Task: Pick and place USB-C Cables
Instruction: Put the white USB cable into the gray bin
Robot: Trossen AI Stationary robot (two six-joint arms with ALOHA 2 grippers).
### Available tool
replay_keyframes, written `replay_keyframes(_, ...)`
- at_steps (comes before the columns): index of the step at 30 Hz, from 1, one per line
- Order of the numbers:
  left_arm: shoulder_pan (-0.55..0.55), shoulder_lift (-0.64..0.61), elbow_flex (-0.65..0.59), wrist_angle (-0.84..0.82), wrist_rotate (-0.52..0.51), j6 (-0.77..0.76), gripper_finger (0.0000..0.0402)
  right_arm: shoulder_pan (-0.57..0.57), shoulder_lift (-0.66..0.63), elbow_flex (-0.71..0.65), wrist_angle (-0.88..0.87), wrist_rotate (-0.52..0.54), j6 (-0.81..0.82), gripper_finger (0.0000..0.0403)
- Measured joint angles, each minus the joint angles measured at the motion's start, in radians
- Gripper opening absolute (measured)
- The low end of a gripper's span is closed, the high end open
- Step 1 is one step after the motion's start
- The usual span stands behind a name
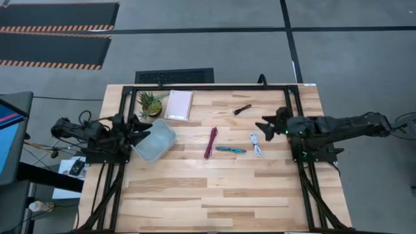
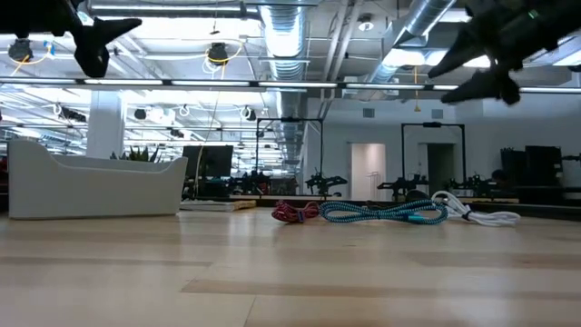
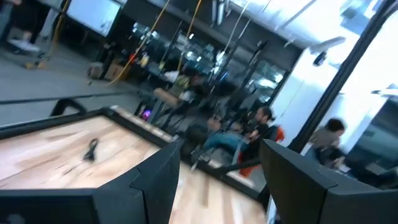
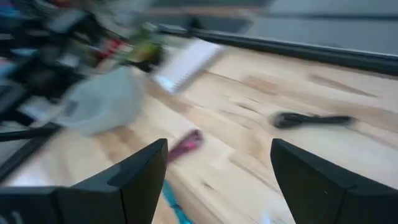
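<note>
Four cable bundles lie flat on the wooden table: the black one [image 1: 242, 109] toward the far edge, the magenta one [image 1: 211, 143] mid-table, the teal one [image 1: 232, 150] beside it, the white one [image 1: 256, 144] to the right. The low view shows the magenta [image 2: 295, 213], teal [image 2: 381, 213] and white [image 2: 481, 215] bundles in a row. My right gripper [image 1: 265, 126] is open, raised above the table just right of the white bundle. My left gripper [image 1: 144, 129] is open at the table's left side, above the left end of the translucent tray [image 1: 155, 140].
A white notebook [image 1: 179, 104] and a small potted plant [image 1: 150, 104] sit near the far edge, left of centre. A black frame [image 1: 214, 87] runs around the table's sides. The near half of the table holds only bare wood.
</note>
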Motion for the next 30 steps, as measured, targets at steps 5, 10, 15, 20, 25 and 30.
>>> replay_keyframes(5,0.0,0.05,0.097,-0.192,-0.083,-0.085,0.0212,-0.076,0.207,0.272,-0.488,-0.054,0.261,0.0311)
replay_keyframes(10,0.0,0.117,0.169,-0.278,-0.135,-0.124,0.0212,-0.097,0.362,0.37,-0.735,-0.101,0.368,0.0311)
replay_keyframes(15,0.0,0.176,0.194,-0.272,-0.148,-0.136,0.0212,-0.084,0.48,0.347,-0.741,-0.145,0.377,0.0311)
replay_keyframes(20,0.0,0.223,0.195,-0.292,-0.15,-0.182,0.0212,-0.038,0.613,0.347,-0.69,-0.181,0.403,0.0311)
replay_keyframes(25,0.0,0.268,0.195,-0.324,-0.159,-0.204,0.0212,0.018,0.734,0.348,-0.579,-0.208,0.416,0.0311)
replay_keyframes(30,0.0,0.291,0.195,-0.322,-0.19,-0.204,0.0212,0.036,0.843,0.347,-0.586,-0.217,0.462,0.0311)
